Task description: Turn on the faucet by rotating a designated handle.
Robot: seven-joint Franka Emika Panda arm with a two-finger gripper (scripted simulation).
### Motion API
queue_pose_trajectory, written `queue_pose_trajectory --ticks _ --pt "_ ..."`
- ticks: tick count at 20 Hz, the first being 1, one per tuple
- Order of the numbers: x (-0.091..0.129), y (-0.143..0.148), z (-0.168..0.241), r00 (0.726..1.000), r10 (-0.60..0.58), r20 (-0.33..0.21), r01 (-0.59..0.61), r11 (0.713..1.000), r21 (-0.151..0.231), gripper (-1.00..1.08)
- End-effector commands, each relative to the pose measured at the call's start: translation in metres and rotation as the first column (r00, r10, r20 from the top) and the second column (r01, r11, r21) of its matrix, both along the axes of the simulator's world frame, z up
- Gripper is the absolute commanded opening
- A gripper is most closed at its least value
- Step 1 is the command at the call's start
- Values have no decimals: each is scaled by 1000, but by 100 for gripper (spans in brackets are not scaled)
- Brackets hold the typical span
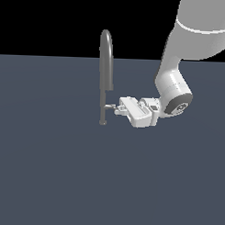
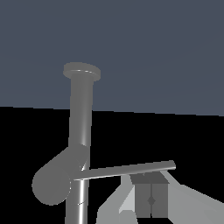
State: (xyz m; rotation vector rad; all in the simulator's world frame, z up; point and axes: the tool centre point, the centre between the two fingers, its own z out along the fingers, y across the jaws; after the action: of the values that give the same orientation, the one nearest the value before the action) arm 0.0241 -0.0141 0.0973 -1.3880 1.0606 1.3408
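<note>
The faucet (image 1: pixel 106 63) stands upright on the dark grey worktop (image 1: pixel 61 177), just ahead of the tool (image 1: pixel 118 108) tip, on the exterior view's left of it. Its arched pipe rises well above the tool; its small round foot sits slightly below tool level. The handle (image 1: pixel 109 106), a short light-grey bar, juts horiz. from the lower stem toward the tool. The tool lies approx. horizontal, tip pointing at the stem, w/ the arm (image 1: pixel 180 66) rising behind it toward the exterior view's right. In the wrist view the handle (image 2: pixel 127 170) crosses directly in front of the fingers (image 2: pixel 151 197), which appear pressed together, pads touching, no gap visible: tool narrow, nothing between the fingers. Fingertips sit just beside the bar's outer end; actual contact cannot be confirmed. The faucet (image 2: pixel 81 113) stem stands left of centre in the wrist view near the bar's root.
</note>
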Motion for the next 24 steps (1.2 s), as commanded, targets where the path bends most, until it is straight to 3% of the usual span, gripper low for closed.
queue_pose_trajectory --ticks 1,13,14,15,24 --pt "0 0 -9 1000 -2 -8 2 1000 -2 -100" --pt "7 1 -53 999 -8 -38 8 1000 -8 -100" --pt "7 1 -53 999 -8 -38 8 1000 -8 -100" --pt "17 4 -21 1000 6 8 -6 1000 5 -100" --pt "26 6 -44 1000 -1 -14 1 1000 -1 -100"
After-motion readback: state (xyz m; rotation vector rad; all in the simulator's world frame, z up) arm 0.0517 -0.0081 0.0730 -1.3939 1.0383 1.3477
